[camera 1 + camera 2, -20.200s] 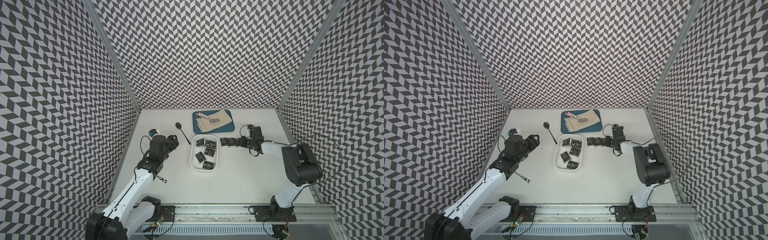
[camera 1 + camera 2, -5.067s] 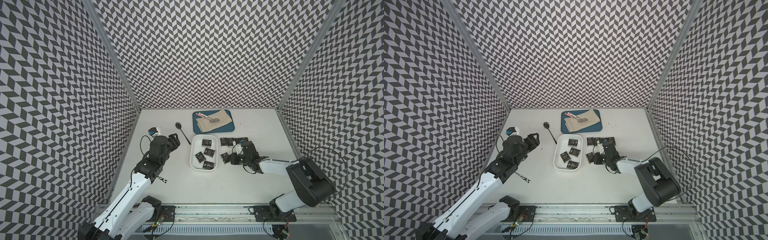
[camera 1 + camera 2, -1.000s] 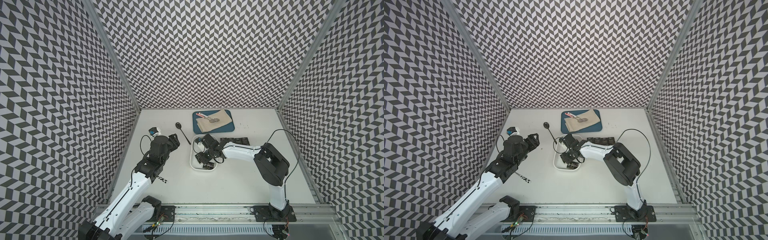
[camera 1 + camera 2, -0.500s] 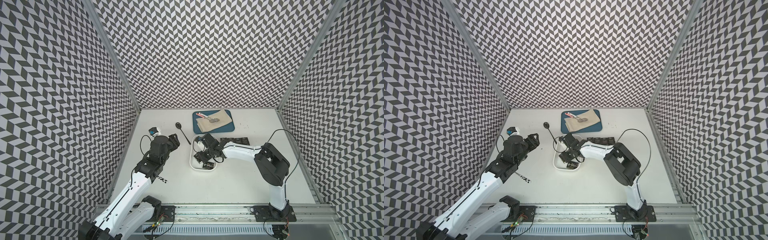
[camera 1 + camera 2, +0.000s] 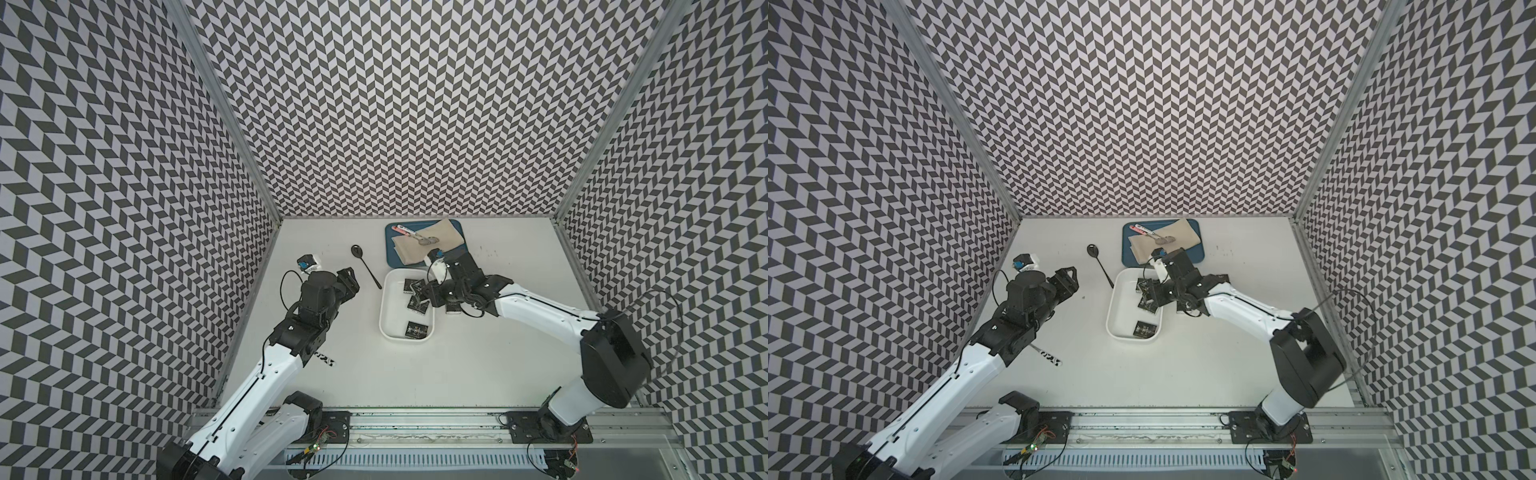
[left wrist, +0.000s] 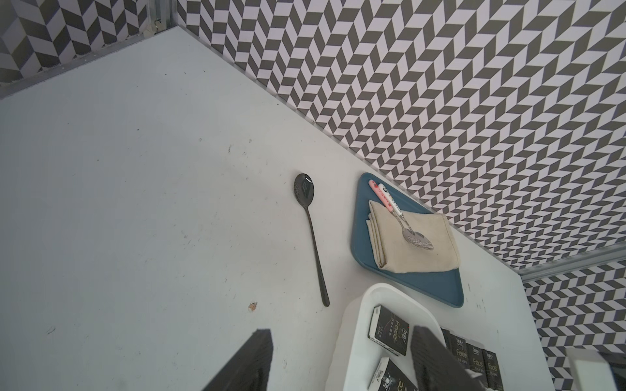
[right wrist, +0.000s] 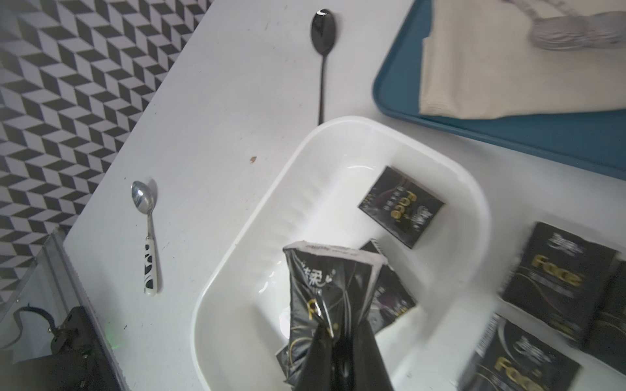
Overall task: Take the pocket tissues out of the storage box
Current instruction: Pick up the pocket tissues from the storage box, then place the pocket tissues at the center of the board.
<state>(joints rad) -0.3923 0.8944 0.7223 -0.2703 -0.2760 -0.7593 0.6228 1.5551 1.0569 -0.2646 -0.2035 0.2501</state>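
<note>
In the right claw (image 7: 337,338), clenched: one packet (image 7: 333,281). Lift clear of the box (image 7: 252,220) rim beneath; set down by loose packets (image 7: 559,281) alongside.

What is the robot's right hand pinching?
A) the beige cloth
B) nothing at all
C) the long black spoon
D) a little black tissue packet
D: in the right wrist view the right hand is shut on a small black tissue packet, which crumples between its fingers in front of the white plastic storage box.
</note>
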